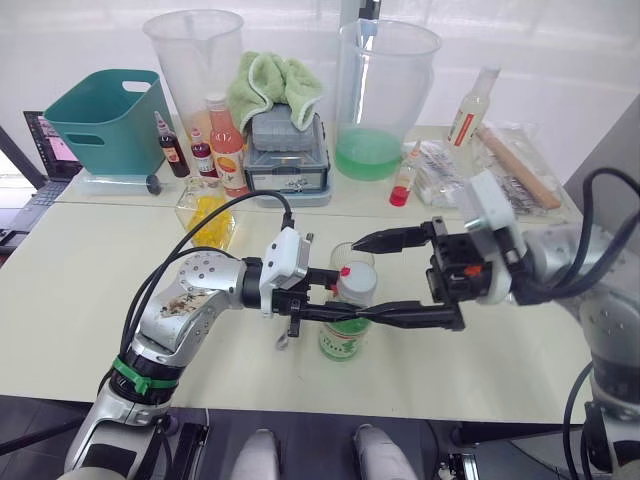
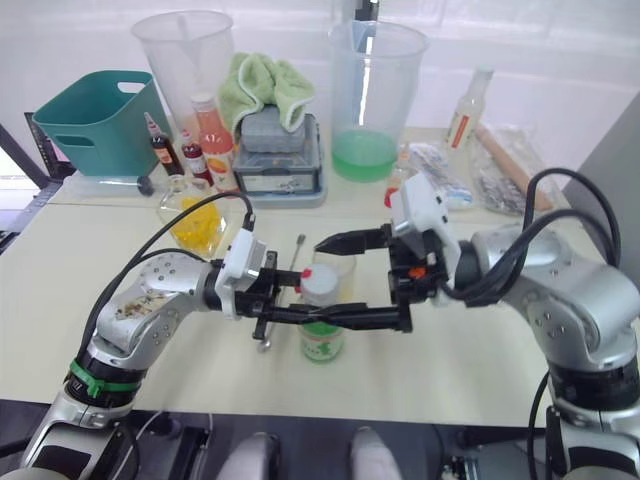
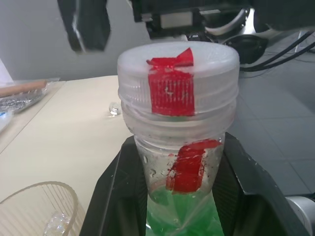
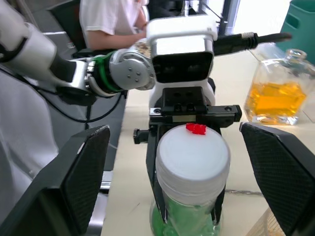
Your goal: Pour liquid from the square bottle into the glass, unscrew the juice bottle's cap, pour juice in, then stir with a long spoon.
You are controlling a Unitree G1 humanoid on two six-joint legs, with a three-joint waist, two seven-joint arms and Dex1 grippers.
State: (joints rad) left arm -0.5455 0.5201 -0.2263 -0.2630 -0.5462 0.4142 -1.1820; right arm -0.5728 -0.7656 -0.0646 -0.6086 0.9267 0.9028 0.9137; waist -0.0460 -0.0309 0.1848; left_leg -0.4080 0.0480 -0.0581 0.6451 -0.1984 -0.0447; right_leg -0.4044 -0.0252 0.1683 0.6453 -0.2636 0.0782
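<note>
juice bottle (image 1: pixel 343 335) | upright on table (image 1: pixel 80 300), neck pinched by left gripper (image 4: pixel 186 147) fingers | cap (image 4: pixel 193 152): small, ribbed, likely slippery; grip its sides | right gripper (image 1: pixel 400 275) fingers spread around it

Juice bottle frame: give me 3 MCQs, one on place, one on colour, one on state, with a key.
1. Where does the square bottle stand relative to the juice bottle?
A. behind it, toward the robot's left
B. in front of it
C. on top of the grey case

2. What colour is the tape on the cap?
A. blue
B. red
C. black

3. What state is the right end effector in?
A. shut on the cap
B. shut on the long spoon
C. open, with the cap between its fingers

Key:
1 A: the head views show it farther back on the table, on the left arm's side.
2 B: the left wrist view shows a red strip over the white cap.
3 C: the right wrist view shows both fingers wide of the cap, while the left end effector clamps the bottle below the cap.
</note>
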